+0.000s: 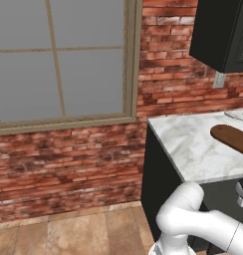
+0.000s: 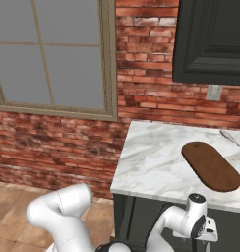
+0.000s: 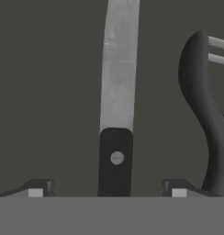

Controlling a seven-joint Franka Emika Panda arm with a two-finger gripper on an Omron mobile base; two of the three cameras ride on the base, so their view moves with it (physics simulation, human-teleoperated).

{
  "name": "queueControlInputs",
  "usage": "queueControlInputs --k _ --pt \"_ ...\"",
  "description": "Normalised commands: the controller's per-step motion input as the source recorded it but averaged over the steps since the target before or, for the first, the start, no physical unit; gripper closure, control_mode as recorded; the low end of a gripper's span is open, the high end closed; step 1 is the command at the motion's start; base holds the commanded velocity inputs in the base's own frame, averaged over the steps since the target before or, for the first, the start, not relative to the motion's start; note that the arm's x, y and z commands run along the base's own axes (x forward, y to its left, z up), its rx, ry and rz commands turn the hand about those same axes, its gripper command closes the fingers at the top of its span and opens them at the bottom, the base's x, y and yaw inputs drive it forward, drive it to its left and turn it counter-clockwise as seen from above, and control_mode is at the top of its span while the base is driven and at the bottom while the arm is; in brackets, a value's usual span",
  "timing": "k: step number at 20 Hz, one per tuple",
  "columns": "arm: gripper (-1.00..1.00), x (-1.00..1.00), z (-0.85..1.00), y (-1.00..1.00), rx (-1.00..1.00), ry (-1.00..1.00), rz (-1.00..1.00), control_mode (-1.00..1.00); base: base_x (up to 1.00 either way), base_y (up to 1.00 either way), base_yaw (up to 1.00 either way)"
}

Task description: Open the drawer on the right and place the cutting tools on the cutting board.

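Note:
One cutting tool, a knife (image 3: 116, 105) with a dark riveted handle and silver-grey blade, lies on the drawer's dark floor (image 3: 49, 92). My gripper (image 3: 107, 188) is open just above it, one fingertip (image 3: 36, 188) on each side of the handle with gaps between. Beside it lies a second tool with a curved dark handle (image 3: 201, 101) and silver prongs. The reddish-brown cutting board (image 2: 210, 165) (image 1: 234, 138) rests bare on the marble counter (image 2: 151, 162). My hand (image 2: 206, 229) hangs below the counter's front edge.
A small silver utensil (image 2: 230, 137) (image 1: 235, 116) lies on the counter behind the board. A dark wall cabinet (image 2: 210, 39) hangs above the counter. A brick wall and a window (image 1: 59, 60) stand to the left, over a tiled floor (image 1: 68, 234).

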Motion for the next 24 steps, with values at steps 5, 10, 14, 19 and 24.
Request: queueControlInputs --k 5,10,14,19,24 --pt "-1.00 -0.02 -0.27 0.00 0.00 0.00 0.01 -1.00 0.00 0.00 0.00" --pt "1.00 -0.06 -0.28 0.00 0.00 0.00 0.00 -1.00 0.00 0.00 0.00" --pt "1.00 -0.09 -0.20 0.00 0.00 0.00 0.00 -1.00 0.00 0.00 0.00" --pt "1.00 -0.56 -0.13 0.01 0.00 0.00 0.04 -1.00 0.00 0.00 0.00" --pt "1.00 -0.39 -0.01 0.00 0.00 0.00 0.01 -1.00 0.00 0.00 0.00"
